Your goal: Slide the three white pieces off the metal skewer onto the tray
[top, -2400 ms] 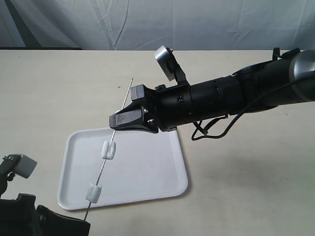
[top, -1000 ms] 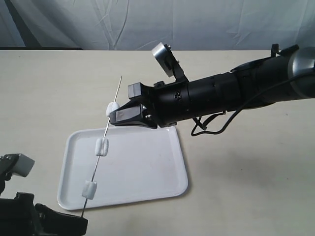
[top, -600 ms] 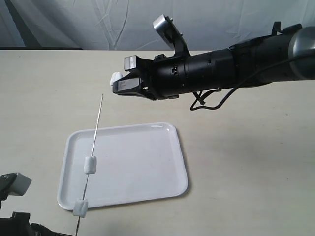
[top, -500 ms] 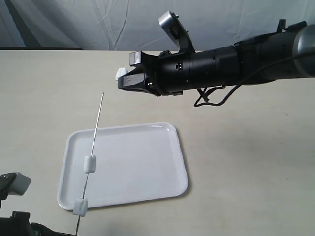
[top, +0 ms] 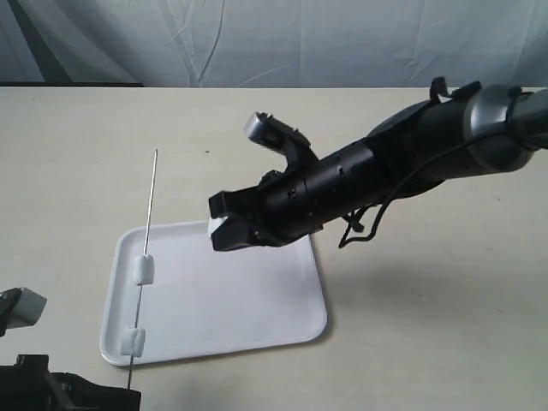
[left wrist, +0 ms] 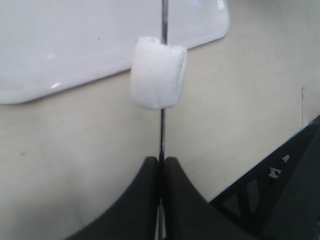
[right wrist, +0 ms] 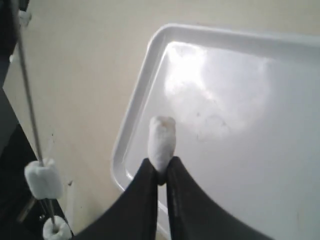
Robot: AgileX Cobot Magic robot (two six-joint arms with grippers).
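Note:
The thin metal skewer slants over the left side of the white tray, with two white pieces threaded on it, one higher and one near the tray's front rim. My left gripper is shut on the skewer's lower end, just below the nearest white piece. My right gripper hangs over the tray's back part, shut on the third white piece, which sticks out past the fingertips above the tray.
The beige table stretches around the tray. The right arm reaches in from the right across the tray's back right corner. The left arm's black gripper and wrist fill the bottom left corner. A grey cloth backdrop hangs behind.
My right gripper pulled one white piece off the skewer's tip, rose, then came down over the tray's back part. The skewer has shifted left with two pieces on it.

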